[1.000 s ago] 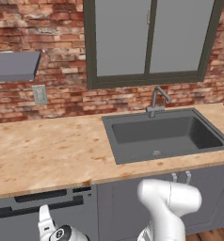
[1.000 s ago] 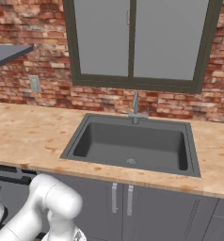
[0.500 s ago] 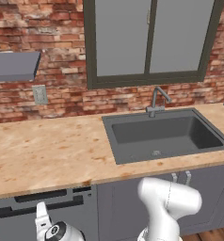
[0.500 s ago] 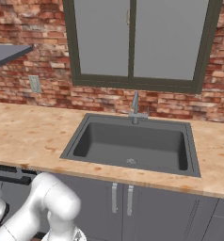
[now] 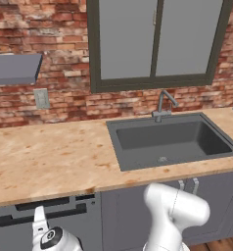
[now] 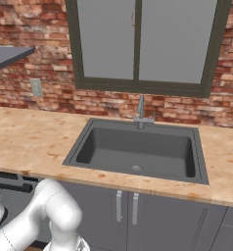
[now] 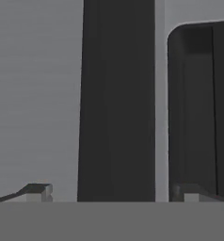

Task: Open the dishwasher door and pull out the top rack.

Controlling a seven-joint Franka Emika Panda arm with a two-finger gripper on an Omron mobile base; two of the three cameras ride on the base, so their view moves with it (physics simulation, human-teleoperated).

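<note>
The dishwasher door [image 5: 20, 230] is a dark grey panel under the counter at the lower left, and it stands closed. Its black bar handle [image 5: 50, 214] runs below a black slot strip [image 5: 55, 201]. My gripper [image 5: 39, 219] is right in front of the handle, one white finger rising across the bar. In the rolled hand view the handle [image 7: 116, 94] runs top to bottom between my two fingertips [image 7: 37, 190], and the gripper [image 7: 113, 192] is open around it without touching. The slot strip [image 7: 198, 108] lies to the right. The top rack is hidden behind the door.
Right of the dishwasher, grey cabinet doors [image 5: 206, 206] with small silver handles [image 5: 195, 185] sit under the sink [image 5: 172, 139] and faucet [image 5: 162, 103]. A wooden counter [image 5: 45, 162] overhangs the door. My white arm [image 6: 45, 215] bends low in front of the cabinets.
The hand has crept a little up and to the left, closer to the handle. The jaws have spread slightly wider. The door has not moved.
</note>
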